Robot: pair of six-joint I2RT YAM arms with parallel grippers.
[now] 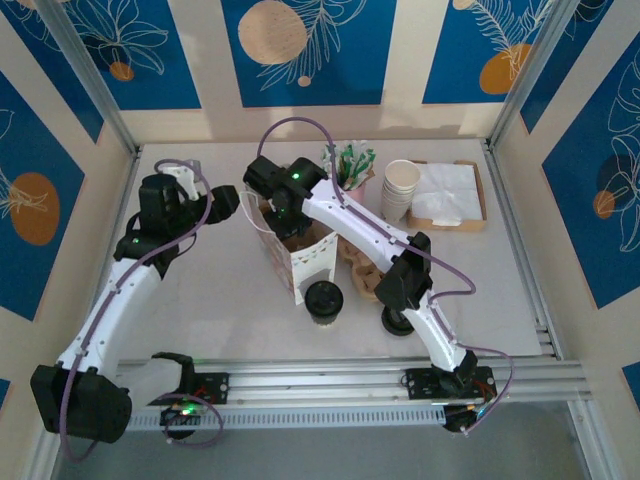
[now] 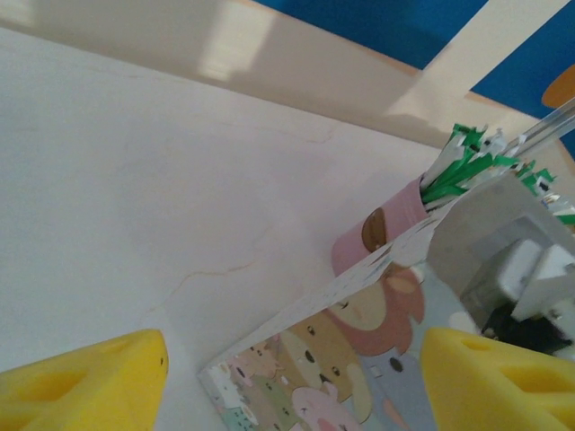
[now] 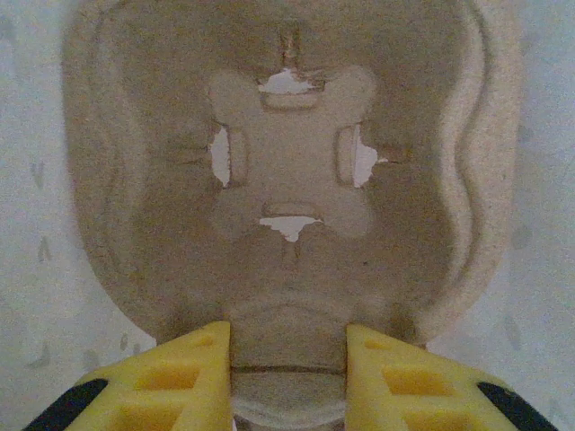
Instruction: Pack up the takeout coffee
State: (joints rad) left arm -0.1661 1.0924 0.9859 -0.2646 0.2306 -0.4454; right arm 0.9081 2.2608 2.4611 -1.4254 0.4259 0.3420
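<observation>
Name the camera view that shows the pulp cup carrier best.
Right wrist: one pocket of the cup carrier appears close and head-on, cross-cut bottom clear. Top external shows small brown parts of it beside the bag, below the right arm.

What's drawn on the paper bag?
Pastel cartoon animals cover the paper bag, clearest in the left wrist view.

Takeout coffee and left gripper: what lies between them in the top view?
In the top external view, the patterned paper bag stands between the left gripper and the takeout coffee.
</observation>
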